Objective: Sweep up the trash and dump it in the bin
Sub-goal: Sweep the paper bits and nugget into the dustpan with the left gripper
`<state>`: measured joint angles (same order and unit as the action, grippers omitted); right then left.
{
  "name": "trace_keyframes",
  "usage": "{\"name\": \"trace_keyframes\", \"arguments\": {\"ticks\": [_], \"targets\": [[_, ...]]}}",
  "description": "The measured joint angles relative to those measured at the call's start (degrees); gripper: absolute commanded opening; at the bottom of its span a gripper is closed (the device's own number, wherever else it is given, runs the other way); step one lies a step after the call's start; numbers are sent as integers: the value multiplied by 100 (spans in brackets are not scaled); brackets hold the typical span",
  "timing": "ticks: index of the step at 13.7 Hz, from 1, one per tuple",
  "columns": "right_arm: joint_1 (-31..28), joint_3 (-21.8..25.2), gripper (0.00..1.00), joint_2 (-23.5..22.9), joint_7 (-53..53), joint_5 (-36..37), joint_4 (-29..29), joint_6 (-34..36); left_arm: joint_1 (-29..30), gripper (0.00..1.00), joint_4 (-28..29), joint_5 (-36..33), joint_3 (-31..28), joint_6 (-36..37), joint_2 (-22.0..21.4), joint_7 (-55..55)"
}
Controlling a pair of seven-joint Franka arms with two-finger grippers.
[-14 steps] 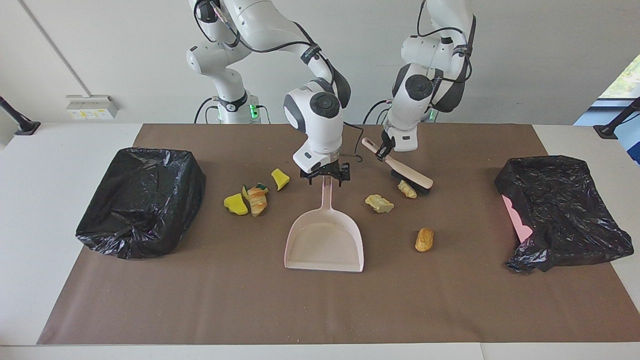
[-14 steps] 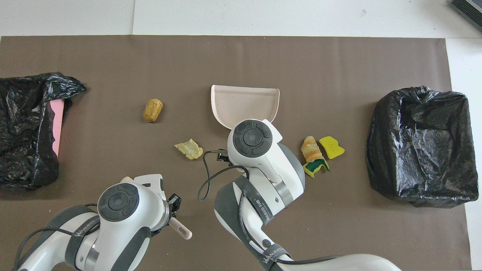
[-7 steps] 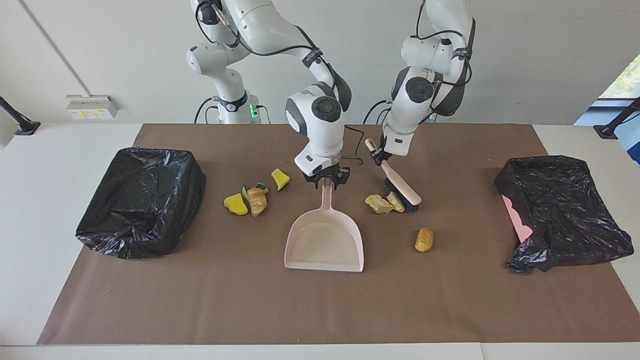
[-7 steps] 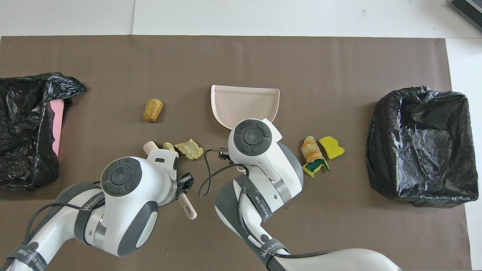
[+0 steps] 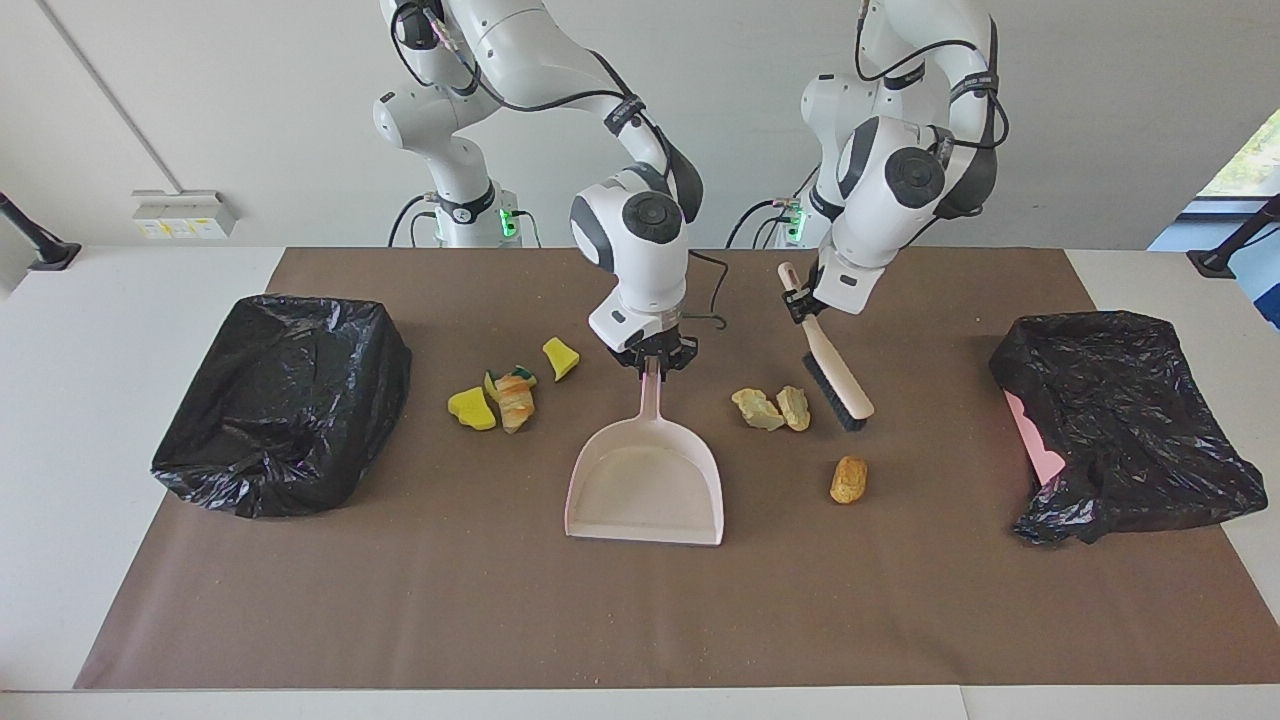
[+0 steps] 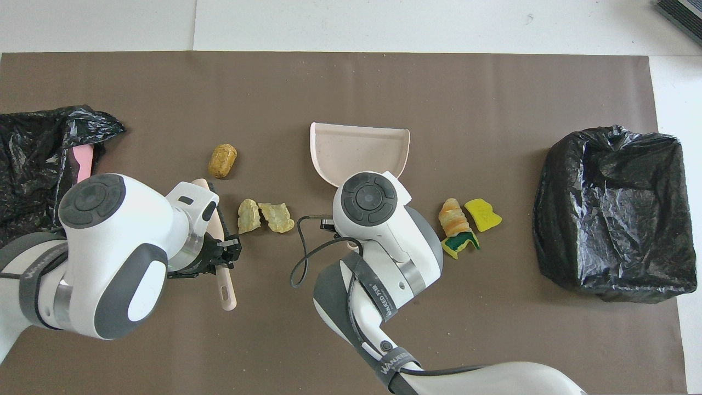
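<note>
Both arms stretched forward, left end effector and right end effector clamped

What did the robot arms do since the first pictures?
The right gripper closed on the dustpan handle. The left gripper swung the brush it holds, nudging one pale lump along the mat up beside the other lump. The yellow scraps and both black bags stayed put.
</note>
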<state>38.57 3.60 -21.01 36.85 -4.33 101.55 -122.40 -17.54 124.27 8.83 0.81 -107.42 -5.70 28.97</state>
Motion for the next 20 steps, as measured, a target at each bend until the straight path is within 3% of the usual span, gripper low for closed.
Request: {"name": "trace_keyframes", "arguments": {"ticks": [3,7,13,17,20], "targets": [[-118,42,0,194,-1288,6,-31,243,13,0,-21,-500,13,8,0,-517],[-557,64,0,854,-3878,73,17,1321,353,0,-27,-1158,6,-303,86,-1855],[-562,45,0,1237,-6428,905,676,1374,950,0,-340,-1413,1,-1181,866,-3308],[-493,36,0,1444,-6747,1099,1137,946,1030,0,-358,-1550,33,-1318,1268,-3797],[-348,12,0,1587,-6749,1113,1479,653,1015,0,-336,-1551,136,-1322,1281,-3828]]}}
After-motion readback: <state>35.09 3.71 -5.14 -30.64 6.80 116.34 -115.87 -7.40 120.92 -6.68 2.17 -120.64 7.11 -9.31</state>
